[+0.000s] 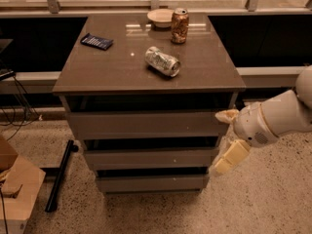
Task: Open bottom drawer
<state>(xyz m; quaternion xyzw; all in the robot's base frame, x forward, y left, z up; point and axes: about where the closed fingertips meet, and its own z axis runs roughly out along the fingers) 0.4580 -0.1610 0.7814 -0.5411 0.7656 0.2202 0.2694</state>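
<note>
The cabinet has three taupe-grey drawer fronts. The bottom drawer [151, 183] is the lowest and narrowest front, plain and without a handle, and it looks closed. Above it are the middle front [148, 159] and the tall top front [146, 125]. My gripper [225, 138] is at the cabinet's right edge, level with the middle drawer. Its two cream fingers [233, 157] stand apart, open and empty. It is above and to the right of the bottom drawer, not touching it.
On the cabinet top [112, 72] lie a crushed silver can [162, 61], an upright can [179, 26], a small bowl [161, 17] and a dark snack bar. A black bar [61, 173] and a cardboard box [17, 189] lie on the floor at left.
</note>
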